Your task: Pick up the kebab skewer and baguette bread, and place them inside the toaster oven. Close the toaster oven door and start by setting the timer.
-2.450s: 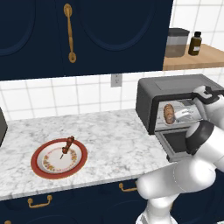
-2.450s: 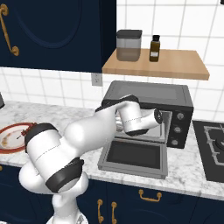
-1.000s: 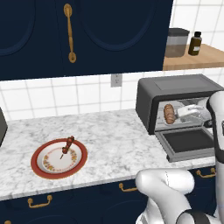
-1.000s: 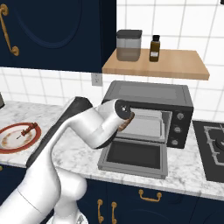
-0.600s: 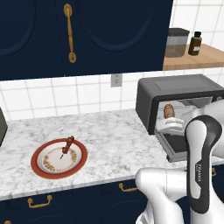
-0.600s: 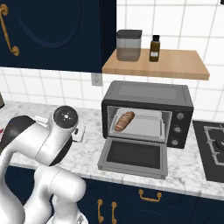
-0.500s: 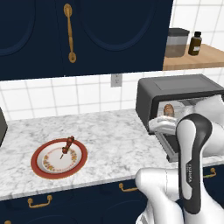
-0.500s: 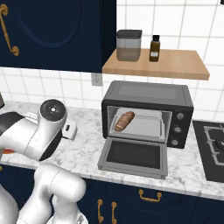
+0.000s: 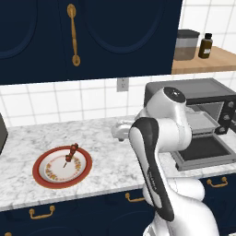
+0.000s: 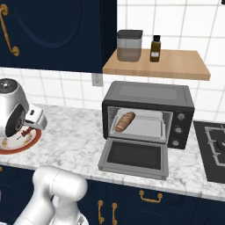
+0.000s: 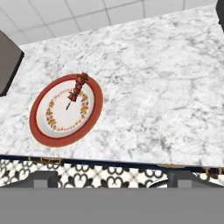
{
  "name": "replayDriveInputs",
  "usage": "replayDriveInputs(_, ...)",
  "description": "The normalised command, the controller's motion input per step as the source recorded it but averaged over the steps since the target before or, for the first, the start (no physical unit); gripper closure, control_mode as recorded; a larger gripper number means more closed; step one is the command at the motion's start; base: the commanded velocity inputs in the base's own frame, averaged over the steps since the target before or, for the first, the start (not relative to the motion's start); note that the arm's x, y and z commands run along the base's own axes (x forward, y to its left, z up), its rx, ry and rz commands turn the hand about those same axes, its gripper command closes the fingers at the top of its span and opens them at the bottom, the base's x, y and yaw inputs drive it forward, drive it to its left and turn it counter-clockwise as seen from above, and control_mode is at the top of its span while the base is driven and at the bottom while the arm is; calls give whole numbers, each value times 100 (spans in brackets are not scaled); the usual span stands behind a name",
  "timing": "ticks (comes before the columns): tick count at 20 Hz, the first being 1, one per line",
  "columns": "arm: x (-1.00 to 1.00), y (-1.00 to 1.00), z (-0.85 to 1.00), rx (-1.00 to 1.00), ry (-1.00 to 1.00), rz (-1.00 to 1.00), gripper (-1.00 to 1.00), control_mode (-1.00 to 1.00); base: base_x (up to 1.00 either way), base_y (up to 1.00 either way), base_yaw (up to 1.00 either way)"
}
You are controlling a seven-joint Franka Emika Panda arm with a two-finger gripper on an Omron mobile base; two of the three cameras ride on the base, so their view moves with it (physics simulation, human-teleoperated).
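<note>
The kebab skewer [image 11: 77, 91] lies on a red-rimmed plate [image 11: 38, 131] at the left of the marble counter, also seen as the skewer [image 9: 71, 153] on the plate [image 9: 46, 177]. My gripper [image 11: 113, 178] hangs open and empty well above the counter, to the right of the plate and apart from the skewer. The baguette bread [image 10: 125, 121] rests on the tray inside the toaster oven [image 10: 149, 93]. The toaster oven door [image 10: 135, 157] is folded down flat, open. My arm [image 9: 154, 138] crosses in front of the toaster oven [image 9: 203, 90].
A wooden shelf [image 10: 176, 66] above the oven carries a canister [image 10: 129, 45] and a brown bottle [image 10: 154, 48]. A dark appliance [image 11: 8, 65] stands left of the plate. A stove top [image 10: 215, 149] lies right of the oven. The counter's front edge [image 11: 131, 162] runs below the plate.
The arm has swung left from the toaster oven's mouth to over the counter by the plate. The baguette stays inside the oven. The gripper remains open.
</note>
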Motion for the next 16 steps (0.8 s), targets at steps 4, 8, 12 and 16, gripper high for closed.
replayDriveInputs(4, 49, 100, -32, -20, 10, 0, -100, -100, 0, 0, 0)
replayDriveInputs(8, 53, 100, -38, -16, 12, 0, -100, -100, 0, 0, 0)
replayDriveInputs(12, 38, 100, -46, -2, 11, 0, -100, -100, 0, 0, 0)
replayDriveInputs(16, 53, 43, -39, 0, 1, 0, -100, -100, 0, 0, 0)
